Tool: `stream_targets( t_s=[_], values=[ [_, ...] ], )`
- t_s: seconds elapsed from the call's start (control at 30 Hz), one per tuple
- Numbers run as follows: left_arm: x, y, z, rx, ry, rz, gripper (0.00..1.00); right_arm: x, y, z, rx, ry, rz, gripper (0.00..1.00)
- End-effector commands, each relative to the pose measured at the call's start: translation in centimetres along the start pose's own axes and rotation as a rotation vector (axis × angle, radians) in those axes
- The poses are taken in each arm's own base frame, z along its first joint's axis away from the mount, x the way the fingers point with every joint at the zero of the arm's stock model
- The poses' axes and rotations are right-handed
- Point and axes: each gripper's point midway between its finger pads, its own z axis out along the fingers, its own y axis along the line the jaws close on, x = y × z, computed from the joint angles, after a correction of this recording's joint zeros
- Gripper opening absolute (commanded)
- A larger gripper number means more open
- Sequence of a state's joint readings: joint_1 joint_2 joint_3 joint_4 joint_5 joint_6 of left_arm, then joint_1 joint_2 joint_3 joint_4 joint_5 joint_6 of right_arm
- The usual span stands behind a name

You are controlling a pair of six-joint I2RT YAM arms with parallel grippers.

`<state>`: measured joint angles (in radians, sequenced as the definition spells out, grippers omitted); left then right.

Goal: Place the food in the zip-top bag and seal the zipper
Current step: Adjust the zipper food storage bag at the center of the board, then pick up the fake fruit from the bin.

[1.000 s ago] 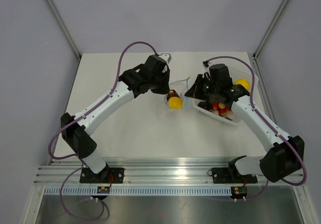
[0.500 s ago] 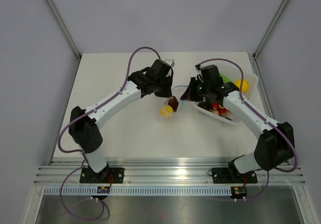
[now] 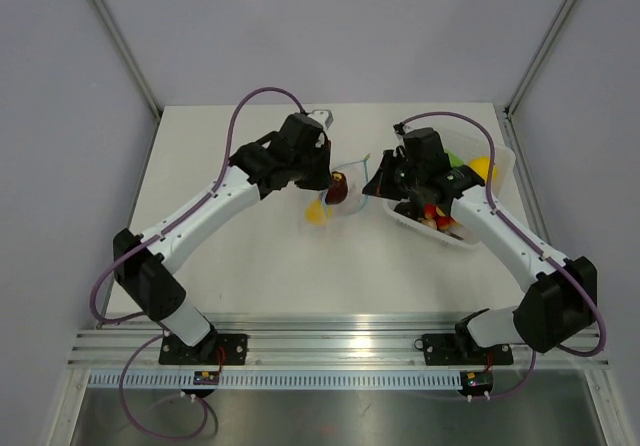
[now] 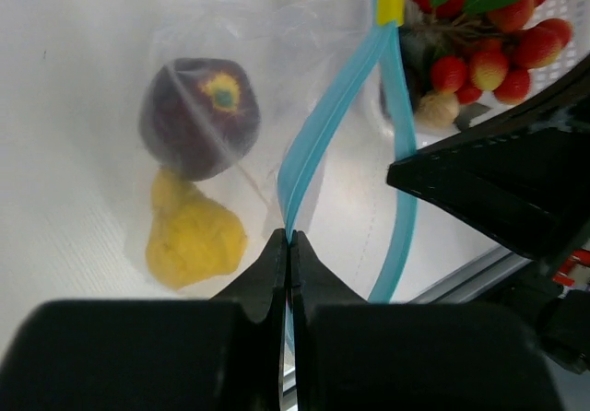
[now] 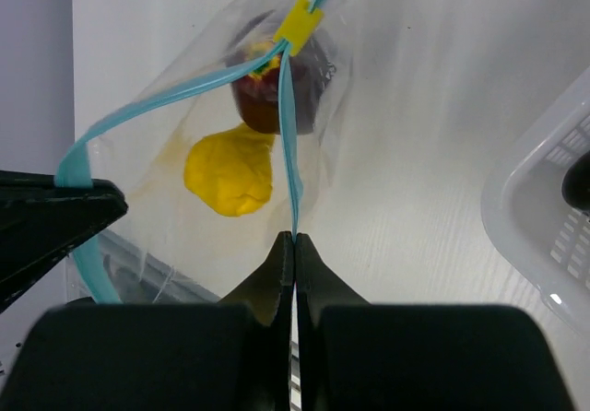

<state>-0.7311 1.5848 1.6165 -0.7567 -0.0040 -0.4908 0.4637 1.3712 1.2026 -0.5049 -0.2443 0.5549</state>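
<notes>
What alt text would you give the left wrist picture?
The left gripper pinches the blue zipper of a clear bag holding a maroon fruit and a yellow fruit. Red berries sit in a tub at upper right.

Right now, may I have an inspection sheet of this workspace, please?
Surface: white table.
Job's things: clear bag holds maroon fruit and yellow fruit; zipper open, its two strips apart; red food lies in the tub.
Clutter: tub at right; otherwise nothing seen.
Grippers: left gripper shut on one zipper strip; right gripper shut on the other.
Cables: purple cables loop off both arms.
Surroundings: grey walls; metal rail at near edge.
</notes>
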Motion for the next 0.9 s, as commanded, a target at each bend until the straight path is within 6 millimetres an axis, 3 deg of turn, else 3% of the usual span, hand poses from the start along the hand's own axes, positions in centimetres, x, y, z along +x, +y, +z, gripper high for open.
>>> stream_targets(
  t_s=[0.0,0.13,0.27,0.3,0.37,0.4,0.53,0.7,0.77,0.87],
  values=[
    [3.5,2.8,4.0,-0.091,0.115,-0.010,0.00,0.9,-1.8,2.0,0.058,0.017,0.008,0.00],
    [1.9,2.6,2.3,-0.090,0.049,0.002,0.00,1.6,-3.4,2.6,0.115,0.032,-0.001,0.00],
    [0.2,3.4,0.8,-0.145,0.001,0.015,0.00,1.1,-3.9,2.0,0.162,0.025,-0.027,0.00],
    [0.0,3.5,0.8,-0.148,-0.002,0.014,0.00,0.4,-3.5,1.8,0.159,0.013,-0.037,0.02],
    [-0.1,3.2,0.6,-0.134,-0.009,0.010,0.00,0.0,-3.4,1.3,0.174,0.010,-0.060,0.15],
    [-0.2,3.0,0.6,-0.128,-0.014,0.002,0.00,-0.9,-3.1,0.7,0.176,-0.013,-0.076,0.30],
    [-0.6,3.1,0.4,-0.133,-0.032,-0.006,0.00,-3.6,-3.1,-1.4,0.227,-0.104,-0.108,0.54],
    [-1.1,3.4,0.1,-0.159,-0.045,0.005,0.00,-7.9,-6.1,-4.3,0.293,-0.231,-0.044,0.62],
    [-1.2,3.4,0.2,-0.162,-0.046,0.010,0.00,-9.2,-7.2,-4.9,0.308,-0.260,-0.022,0.63],
    [-1.2,3.4,0.4,-0.163,-0.040,0.009,0.00,-11.6,-10.2,-5.3,0.370,-0.298,0.012,0.64]
  ],
)
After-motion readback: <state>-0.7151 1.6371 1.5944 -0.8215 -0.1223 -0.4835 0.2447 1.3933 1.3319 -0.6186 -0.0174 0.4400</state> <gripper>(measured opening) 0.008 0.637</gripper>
